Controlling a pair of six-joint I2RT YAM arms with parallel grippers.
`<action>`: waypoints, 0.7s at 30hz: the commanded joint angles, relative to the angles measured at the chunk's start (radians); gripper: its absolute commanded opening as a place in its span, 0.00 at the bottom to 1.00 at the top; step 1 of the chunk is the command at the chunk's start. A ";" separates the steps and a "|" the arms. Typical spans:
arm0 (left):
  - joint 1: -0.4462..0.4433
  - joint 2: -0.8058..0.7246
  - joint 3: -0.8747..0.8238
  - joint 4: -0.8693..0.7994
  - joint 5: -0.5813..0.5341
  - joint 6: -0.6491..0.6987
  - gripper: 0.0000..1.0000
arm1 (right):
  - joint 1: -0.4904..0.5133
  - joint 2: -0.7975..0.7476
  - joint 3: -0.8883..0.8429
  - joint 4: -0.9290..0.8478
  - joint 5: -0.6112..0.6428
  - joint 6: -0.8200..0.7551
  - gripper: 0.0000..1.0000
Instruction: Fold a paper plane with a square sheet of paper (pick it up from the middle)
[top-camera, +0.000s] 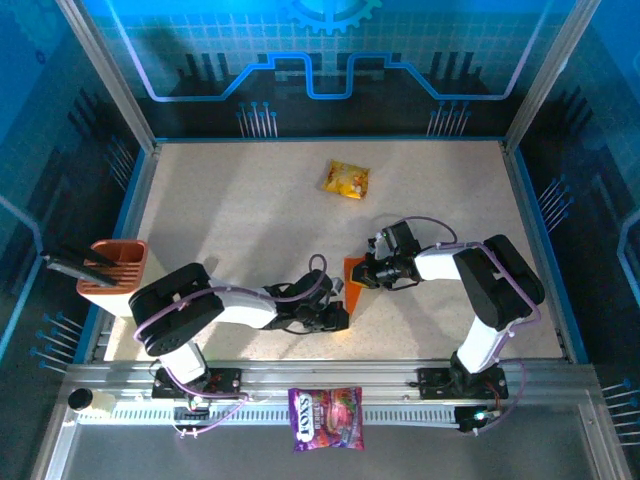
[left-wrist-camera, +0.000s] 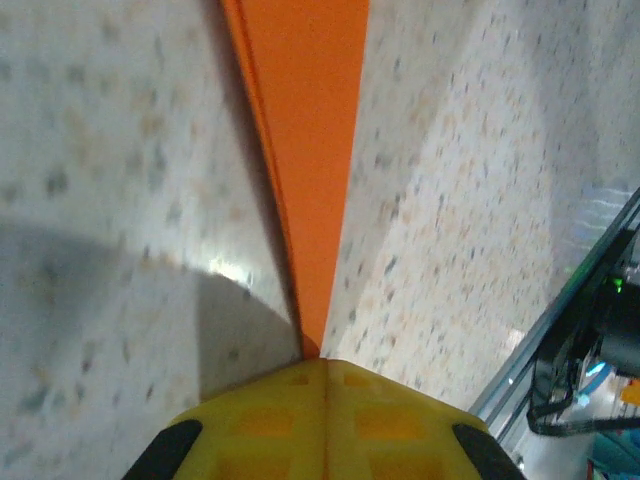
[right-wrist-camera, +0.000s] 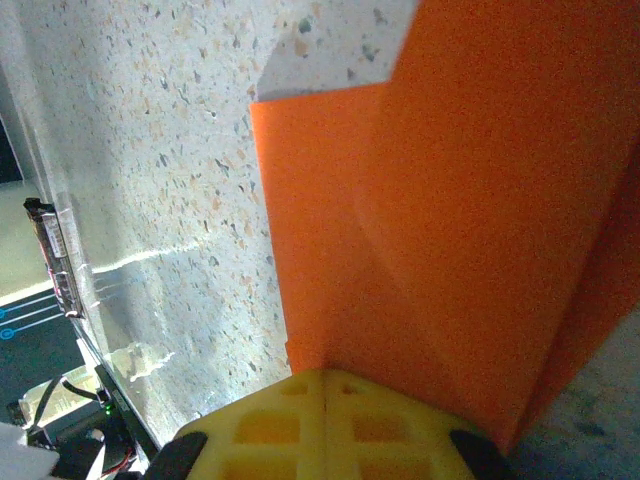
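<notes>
Plainly, the square sheet of paper (right-wrist-camera: 470, 230) is thin, light and limp. It will crease at the least squeeze and sag where unsupported, and it could tear or slip if the arms pull apart, so I judge it best pinched firmly close to an edge or along a fold. It is near the middle of the counter (top-camera: 230, 220), partly folded, with layers overlapping and one flap angled up in the right wrist view. The right claw (right-wrist-camera: 325, 385) is closed on it, its yellow pads meeting over the sheet's near edge. The left claw (left-wrist-camera: 322, 375) is likewise shut but not gripping the paper, which runs away from its tips as a narrow orange wedge. From above, the sheet lies between the two claws, the left at its near-left side and the right at its right. Well apart from it, a yellow snack packet (top-camera: 346, 179) lies farther back and a purple bag (top-camera: 326, 419) rests by the front rail.
</notes>
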 joint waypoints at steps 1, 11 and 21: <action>-0.032 -0.043 -0.063 -0.121 0.041 -0.010 0.07 | -0.010 0.059 -0.036 -0.117 0.130 -0.011 0.06; 0.076 -0.111 0.023 -0.004 0.062 -0.013 0.06 | 0.006 0.003 -0.102 -0.048 0.135 0.100 0.07; 0.153 0.068 0.174 0.006 0.057 -0.009 0.06 | 0.019 -0.019 -0.144 0.008 0.136 0.176 0.08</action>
